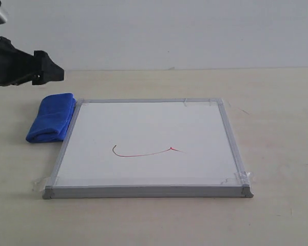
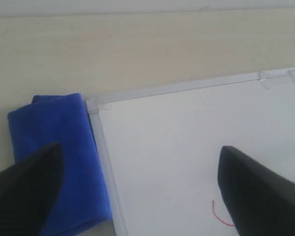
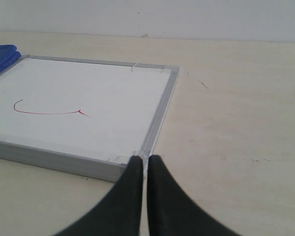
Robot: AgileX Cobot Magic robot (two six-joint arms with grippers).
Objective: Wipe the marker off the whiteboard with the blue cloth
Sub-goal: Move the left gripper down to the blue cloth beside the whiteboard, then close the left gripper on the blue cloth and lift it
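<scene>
The whiteboard lies flat on the table, its silver-grey frame taped at the corners. The marker is a thin red curve on its near half. The blue cloth lies as a flat folded pad against the board's left edge, with nothing holding it. My left gripper hangs open above the board's far left corner. One of its fingers is over the cloth and the other over the board near the marker. My right gripper is shut and empty, held above the table short of the board's near right corner, outside the exterior view.
The beige table spreads around the board, with a pale wall behind it. The left arm's black body shows at the top left, above the cloth.
</scene>
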